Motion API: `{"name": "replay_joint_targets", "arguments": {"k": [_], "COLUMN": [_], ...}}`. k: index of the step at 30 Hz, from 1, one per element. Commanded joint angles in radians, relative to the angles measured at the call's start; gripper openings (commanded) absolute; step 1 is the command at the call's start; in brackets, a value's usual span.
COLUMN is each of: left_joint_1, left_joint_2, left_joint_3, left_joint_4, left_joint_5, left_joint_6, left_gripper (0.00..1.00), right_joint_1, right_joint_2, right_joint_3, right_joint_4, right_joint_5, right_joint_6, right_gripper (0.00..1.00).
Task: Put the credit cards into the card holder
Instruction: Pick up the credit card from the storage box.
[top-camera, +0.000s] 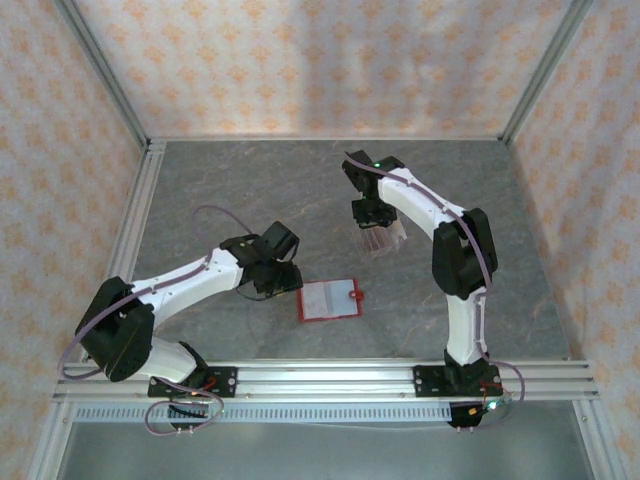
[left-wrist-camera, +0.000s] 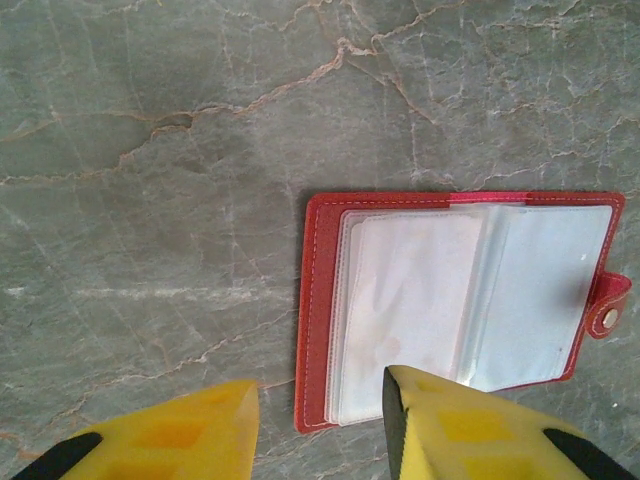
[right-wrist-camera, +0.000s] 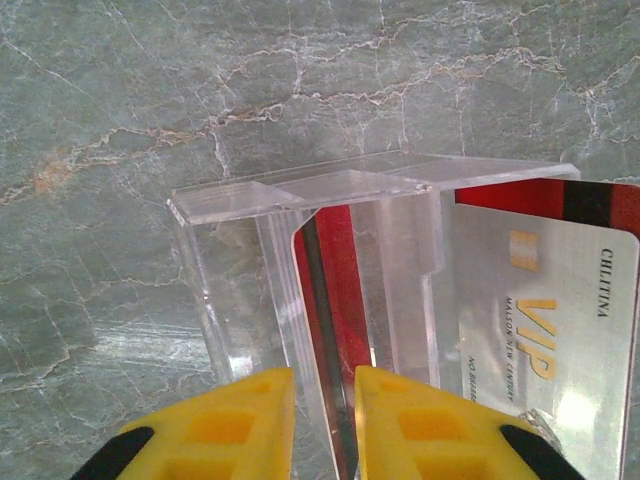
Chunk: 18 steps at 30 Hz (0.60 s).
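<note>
- While the card holder (top-camera: 328, 300) lies open and flat at lower centre of the top view, the left end effector (left-wrist-camera: 320, 385), fingers spread, hovers at its left edge.
- Right end effector (right-wrist-camera: 325, 420) straddles a credit card (right-wrist-camera: 335, 300) standing in the clear rack (right-wrist-camera: 300, 195); the gap is narrow, and whether it pinches cannot be told.
- From that card, the holder lies toward lower left in the top view.
</note>
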Motion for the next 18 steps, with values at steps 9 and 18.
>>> {"name": "replay_joint_targets", "arguments": {"k": [9, 18], "left_joint_1": [-0.008, -0.007], "left_joint_2": [-0.002, -0.016], "left_joint_3": [0.023, 0.010], "left_joint_4": [-0.008, -0.011], "left_joint_5": [-0.014, -0.017], "left_joint_6": [0.015, 0.013], "left_gripper": [0.38, 0.38], "right_joint_1": [-0.020, -0.020], "right_joint_2": [0.025, 0.031], "right_joint_3": [-0.021, -0.028], "right_joint_4": [-0.031, -0.022], "right_joint_5": [-0.014, -0.051], "right_joint_6": [-0.029, -0.030], "right_gripper": [0.20, 0.19]}}
